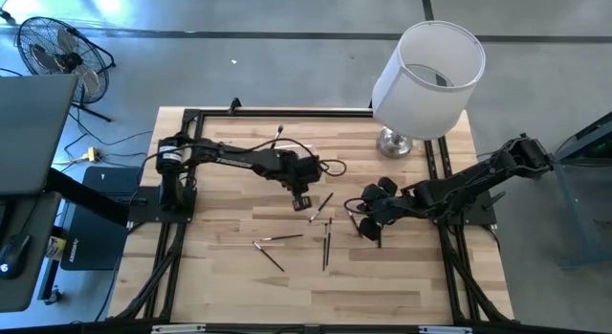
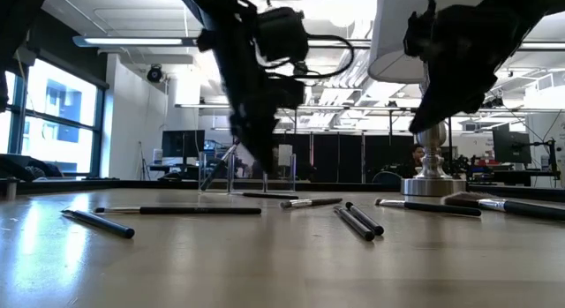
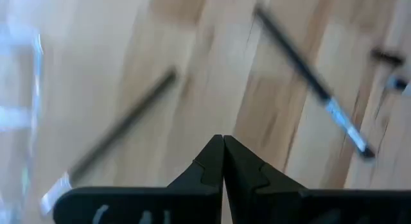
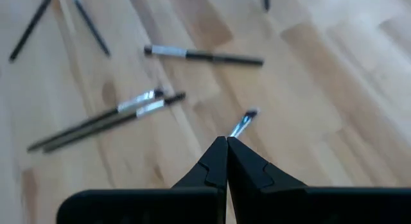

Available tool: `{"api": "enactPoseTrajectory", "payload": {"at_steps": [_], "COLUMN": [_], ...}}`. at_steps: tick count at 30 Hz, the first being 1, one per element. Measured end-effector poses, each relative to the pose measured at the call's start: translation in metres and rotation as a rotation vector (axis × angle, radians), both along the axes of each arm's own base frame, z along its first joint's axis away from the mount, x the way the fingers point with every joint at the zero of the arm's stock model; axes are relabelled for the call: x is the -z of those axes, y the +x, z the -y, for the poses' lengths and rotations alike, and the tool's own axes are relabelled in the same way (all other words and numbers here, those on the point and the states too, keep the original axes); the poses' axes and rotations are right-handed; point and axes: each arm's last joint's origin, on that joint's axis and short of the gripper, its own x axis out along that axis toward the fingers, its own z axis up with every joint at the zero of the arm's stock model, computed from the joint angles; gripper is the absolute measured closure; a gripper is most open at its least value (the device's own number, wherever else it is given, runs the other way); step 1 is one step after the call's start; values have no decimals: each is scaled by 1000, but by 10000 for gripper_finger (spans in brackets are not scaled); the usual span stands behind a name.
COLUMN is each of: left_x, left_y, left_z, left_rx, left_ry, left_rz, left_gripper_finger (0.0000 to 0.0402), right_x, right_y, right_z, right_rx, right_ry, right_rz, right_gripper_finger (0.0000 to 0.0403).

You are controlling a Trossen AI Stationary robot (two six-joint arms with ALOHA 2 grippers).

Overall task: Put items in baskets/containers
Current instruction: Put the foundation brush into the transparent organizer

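Observation:
Several slim dark makeup brushes (image 1: 325,240) lie flat on the wooden table, near its middle; they also show in the low view (image 2: 357,220) and the right wrist view (image 4: 202,55). My left gripper (image 1: 302,200) is shut and empty above them; two brushes (image 3: 308,76) lie below it. The clear holder (image 2: 218,171) stands behind the brushes with a brush leaning in it, and its wall shows in the left wrist view (image 3: 19,102). My right gripper (image 1: 371,229) is shut and empty above a brush (image 4: 245,120) right of the scattered ones. My right gripper holds nothing between its two shut fingers, at their free ends. Only the silver ferrule and bristle tip (image 4: 247,116) of a brush on the table show past the fingertips; the fingers hide the rest. The fingers slant down at the table from its right side.
A big white lampshade on a silver base (image 1: 430,71) stands at the table's far right. A fluffy-headed brush (image 2: 494,203) lies near the lamp base. Bare wood lies along the table's near edge (image 1: 316,296).

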Motion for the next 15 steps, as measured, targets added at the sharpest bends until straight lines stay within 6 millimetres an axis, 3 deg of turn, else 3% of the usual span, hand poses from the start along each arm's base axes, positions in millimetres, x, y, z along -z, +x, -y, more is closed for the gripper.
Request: {"api": "enactPoseTrajectory", "payload": {"at_steps": [8, 12, 15], "left_x": [-6, -8, -11], "left_y": [4, 6, 8], "left_z": [45, 70, 86], "left_rx": [-78, -154, -212], "left_ry": [-90, -75, -53], "left_rz": [64, 125, 186], "left_gripper_finger": [401, 401, 401], "right_x": [6, 5, 16], "right_y": [-3, 2, 3], "right_z": [23, 32, 39], "right_rx": [-150, -245, -290], "right_ry": [17, -2, 25], "right_rz": [-155, -112, -9], "right_gripper_finger": [402, 403, 403]}}
